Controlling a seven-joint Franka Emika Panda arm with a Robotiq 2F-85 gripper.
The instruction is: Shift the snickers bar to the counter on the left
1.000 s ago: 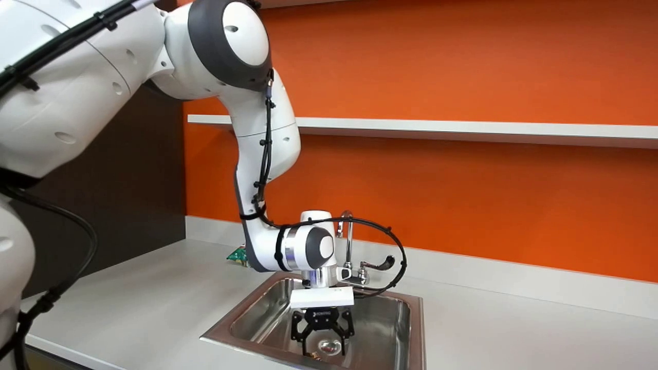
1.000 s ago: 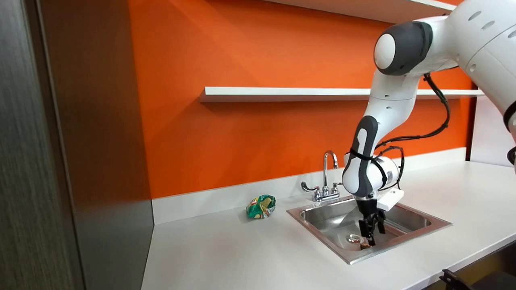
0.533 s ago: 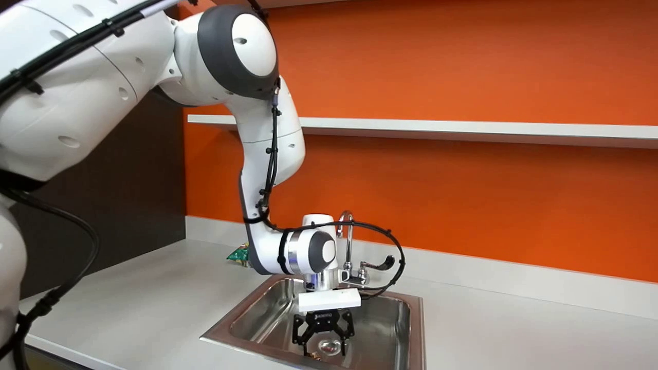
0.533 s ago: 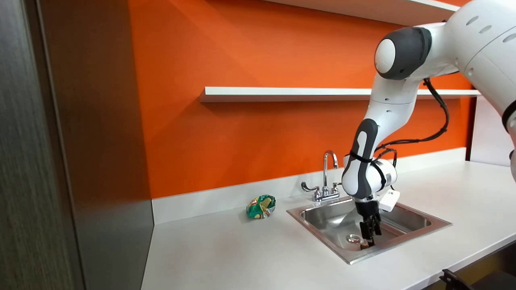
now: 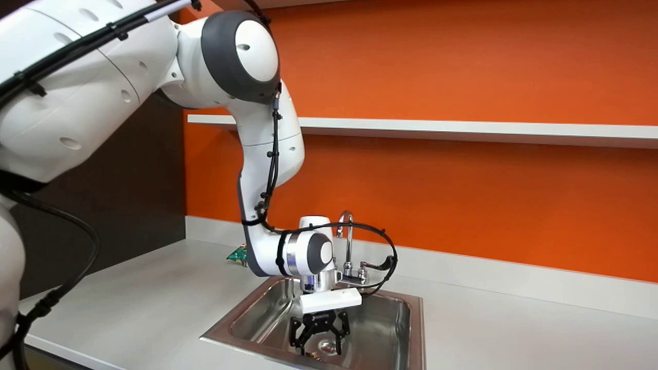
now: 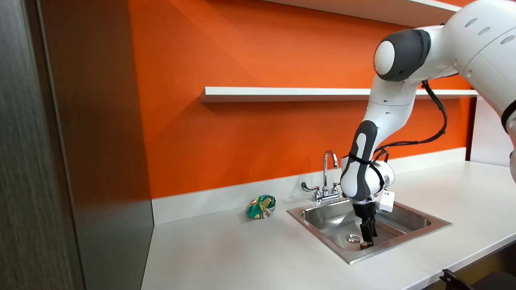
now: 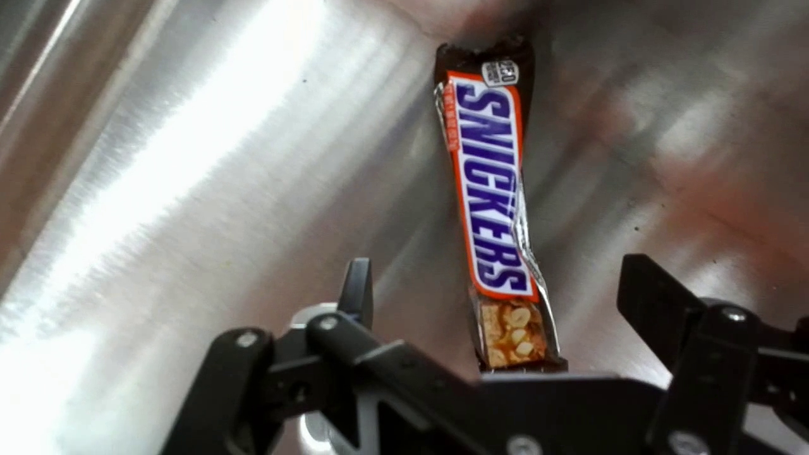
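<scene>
The Snickers bar [image 7: 490, 189] lies flat in the metal sink [image 7: 240, 208] in the wrist view. Its wrapper is brown, white and red with blue letters, and its near end shows nuts and caramel. My gripper [image 7: 497, 278] is open, one finger on each side of the bar's near end, with gaps on both sides. In an exterior view the gripper [image 5: 320, 352] is low inside the sink [image 5: 416, 329], and only a small brown part of the bar [image 5: 312, 355] shows. The bar [image 6: 364, 245] also shows partly beside the gripper [image 6: 367, 243] in an exterior view.
A green snack bag [image 6: 261, 206] stands on the white counter [image 6: 225, 249] near the back wall. A faucet [image 6: 325, 177] rises behind the sink. The sink's raised rim [image 6: 322, 245] surrounds the gripper. A white shelf [image 6: 282, 93] runs along the orange wall.
The arm has come down a little in both exterior views. The wrist has turned a little, as the white box on it shows. The bar has not visibly moved.
</scene>
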